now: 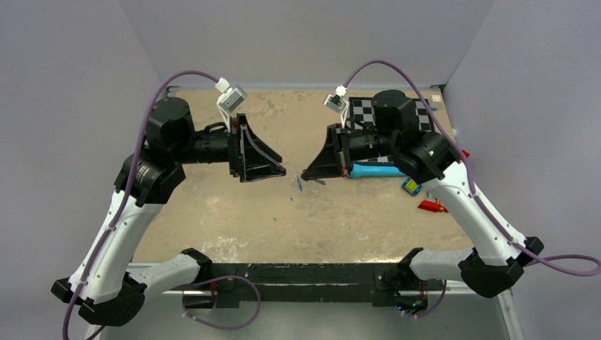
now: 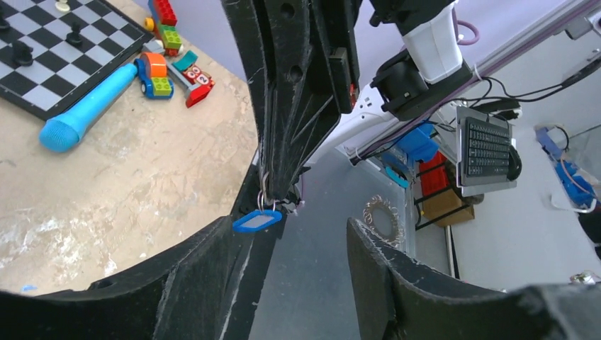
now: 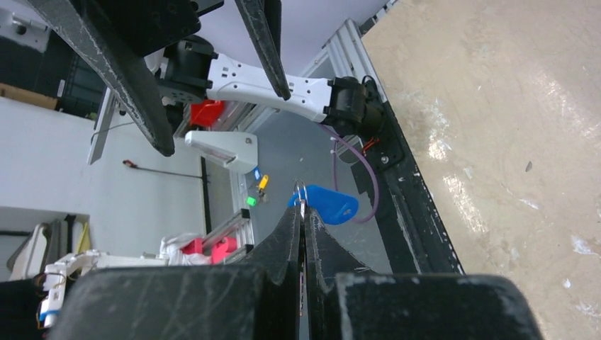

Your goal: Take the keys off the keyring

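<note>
My right gripper [image 1: 306,173] is shut on a thin metal keyring [image 3: 302,191] and holds it above the table. A bright blue oval tag [image 3: 326,205] hangs from the ring; it also shows in the left wrist view [image 2: 256,221] and the top view [image 1: 300,184]. Tiny grey metal bits of the keys [image 2: 292,205] show beside the ring, mostly hidden by the right fingertips. My left gripper [image 1: 281,170] is open and empty, level with the right one and a short gap to its left. In the left wrist view the tag hangs just above the left finger [image 2: 191,283].
A light-blue toy microphone [image 1: 374,171] lies behind the right gripper. A chessboard [image 1: 365,110] is at the back right. A blue-and-yellow block [image 1: 411,186] and a red piece [image 1: 432,207] lie at the right. The table's near edge rail [image 1: 298,273] runs between the arm bases.
</note>
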